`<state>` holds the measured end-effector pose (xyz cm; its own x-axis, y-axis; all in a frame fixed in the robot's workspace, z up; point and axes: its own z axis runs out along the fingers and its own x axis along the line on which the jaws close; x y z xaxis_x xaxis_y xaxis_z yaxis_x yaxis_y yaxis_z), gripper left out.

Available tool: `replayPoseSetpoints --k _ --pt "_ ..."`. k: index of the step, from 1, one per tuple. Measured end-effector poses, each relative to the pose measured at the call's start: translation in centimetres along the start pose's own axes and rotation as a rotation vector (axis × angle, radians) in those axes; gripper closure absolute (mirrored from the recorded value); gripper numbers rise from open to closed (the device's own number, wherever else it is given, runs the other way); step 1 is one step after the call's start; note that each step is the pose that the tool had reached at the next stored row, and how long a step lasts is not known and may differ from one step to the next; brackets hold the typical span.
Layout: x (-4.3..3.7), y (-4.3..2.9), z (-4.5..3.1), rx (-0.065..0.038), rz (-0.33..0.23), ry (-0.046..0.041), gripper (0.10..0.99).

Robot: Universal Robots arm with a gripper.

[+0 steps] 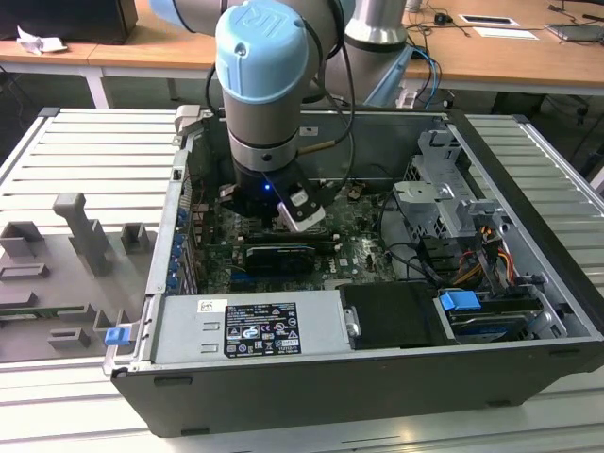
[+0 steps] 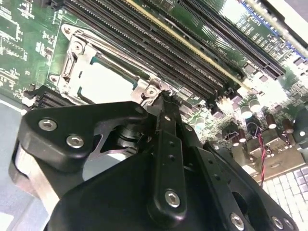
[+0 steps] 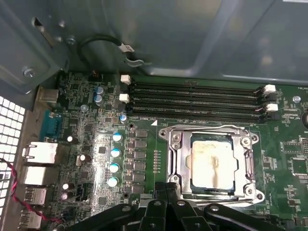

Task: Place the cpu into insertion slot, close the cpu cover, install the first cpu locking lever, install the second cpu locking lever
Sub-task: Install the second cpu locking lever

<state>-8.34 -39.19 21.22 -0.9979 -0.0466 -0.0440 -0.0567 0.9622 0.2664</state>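
Observation:
The cpu (image 3: 211, 163) (image 2: 103, 79) lies flat in the insertion slot (image 3: 172, 139), its pale metal face showing through the window of the cpu cover (image 3: 207, 131) (image 2: 72, 57). The cover lies down flat over the chip. Thin silver lever bars (image 3: 252, 163) run along the sides of the cover. My gripper (image 3: 166, 191) (image 2: 161, 98) is shut, fingers pressed together, with nothing seen between them. Its tip sits at the socket's edge, right by a silver tab (image 2: 150, 89) of the cover. In the exterior view the arm (image 1: 264, 85) reaches down into the open computer case (image 1: 528, 311).
Long black memory slots (image 3: 192, 98) (image 2: 144, 45) run close beside the socket. Rear ports (image 3: 41, 154) and small capacitors (image 3: 115, 159) line the board's other side. A black graphics card (image 1: 278, 257), grey power supply (image 1: 250, 326), drive cage (image 1: 444, 189) and loose cables (image 1: 472, 269) crowd the case.

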Motion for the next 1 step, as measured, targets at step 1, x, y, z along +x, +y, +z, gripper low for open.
replayPoseSetpoints --k 1 --pt "0.0 0.0 0.0 0.0 0.0 0.0 0.98"
